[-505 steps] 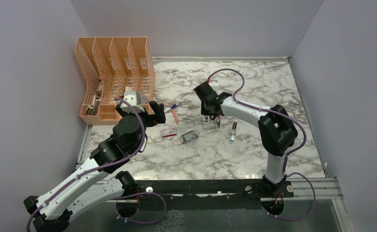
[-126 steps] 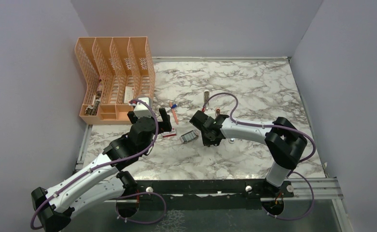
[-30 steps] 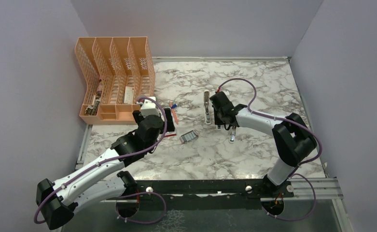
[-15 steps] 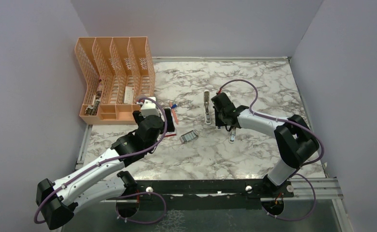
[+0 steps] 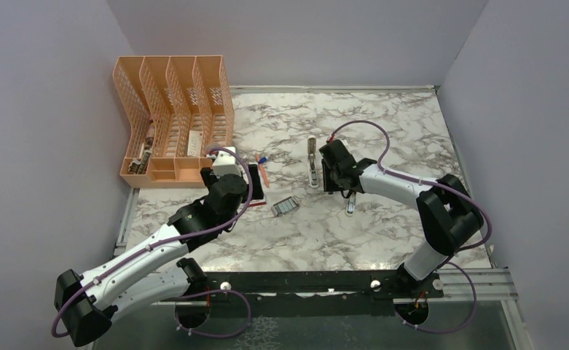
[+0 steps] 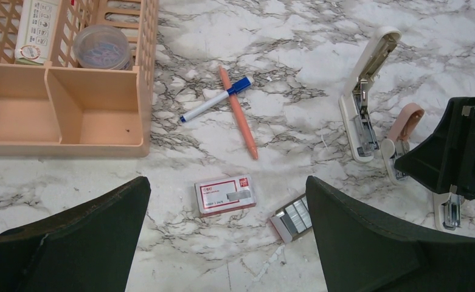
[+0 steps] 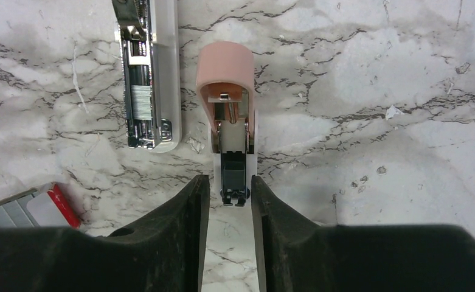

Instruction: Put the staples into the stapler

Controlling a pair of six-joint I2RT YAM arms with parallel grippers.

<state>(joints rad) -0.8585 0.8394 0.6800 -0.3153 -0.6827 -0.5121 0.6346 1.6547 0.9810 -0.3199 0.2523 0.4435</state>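
The stapler lies opened on the marble, a slim white bar with a silver channel that holds a grey strip. The staples sit in a small open tray, right of the red-and-white box. My left gripper hangs wide open above that box, touching nothing. My right gripper is just right of the white stapler. Its jaws stand narrowly apart, straddling the near end of a pink stapler, with thin gaps on both sides.
An orange file rack stands at the back left, holding small items. An orange pen crossed by a blue-capped marker lies beyond the box. Another small stapler lies near my right arm. Walls close in on three sides.
My right gripper's jaws have parted a little around the pink stapler's end. My left gripper has come down, and my right one has moved across the table.
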